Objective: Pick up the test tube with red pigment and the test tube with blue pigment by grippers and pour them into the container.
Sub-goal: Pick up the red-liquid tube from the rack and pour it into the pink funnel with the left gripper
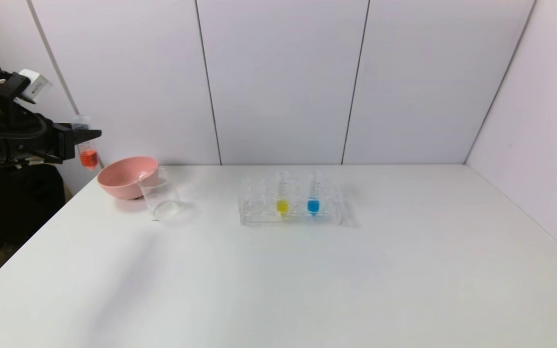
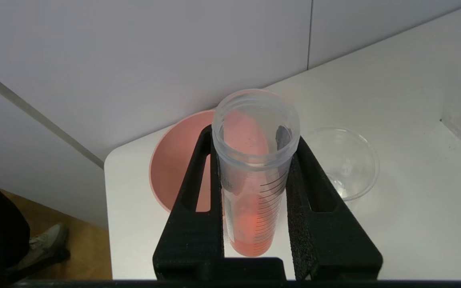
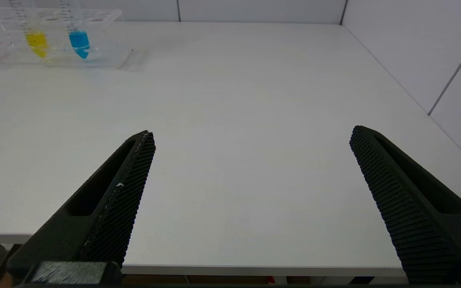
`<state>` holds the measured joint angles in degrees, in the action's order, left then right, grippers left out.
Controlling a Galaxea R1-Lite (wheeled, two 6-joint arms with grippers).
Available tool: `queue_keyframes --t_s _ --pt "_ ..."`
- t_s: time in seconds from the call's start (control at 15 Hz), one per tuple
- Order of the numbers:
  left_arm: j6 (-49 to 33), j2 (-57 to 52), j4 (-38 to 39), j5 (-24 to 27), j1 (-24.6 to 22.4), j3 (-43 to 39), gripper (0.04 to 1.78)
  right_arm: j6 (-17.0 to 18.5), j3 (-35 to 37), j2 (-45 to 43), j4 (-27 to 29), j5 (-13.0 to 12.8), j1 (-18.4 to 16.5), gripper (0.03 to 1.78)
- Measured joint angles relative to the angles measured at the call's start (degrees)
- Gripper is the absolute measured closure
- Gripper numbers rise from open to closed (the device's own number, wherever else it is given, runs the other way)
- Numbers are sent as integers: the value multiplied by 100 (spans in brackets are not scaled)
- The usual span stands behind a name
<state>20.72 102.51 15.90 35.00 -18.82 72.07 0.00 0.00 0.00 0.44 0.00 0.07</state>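
red tube's the only progress so far. my left gripper (image 2: 254, 148) is pinching the test tube with red pigment (image 2: 254, 176) upright, up in the air off the table's left edge. the container (image 1: 160, 195) sits ahead of it and lower, touching or just in front of the pink bowl (image 1: 124, 176), and looks empty, so i'd say nothing's poured yet. the test tube with blue pigment (image 1: 313, 195) is in the rack (image 1: 259, 212) beside the yellow tube (image 1: 282, 197), well off to that gripper's right. my right gripper (image 3: 250, 140) is spread wide, low at the table's near edge, the rack far ahead. both pours left, plus the blue pickup.
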Motion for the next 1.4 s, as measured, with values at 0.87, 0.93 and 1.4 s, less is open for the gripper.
queue_keyframes --t_s 0.87,0.93,1.4 --pt "3123 1014 -2600 675 2 1943 136 0 0 0 0 0 0 4" --pt "3313 1083 -2772 701 2 2068 136 0 0 0 0 0 0 4" --pt "4595 1287 -3673 747 30 2492 136 0 0 0 0 0 0 4"
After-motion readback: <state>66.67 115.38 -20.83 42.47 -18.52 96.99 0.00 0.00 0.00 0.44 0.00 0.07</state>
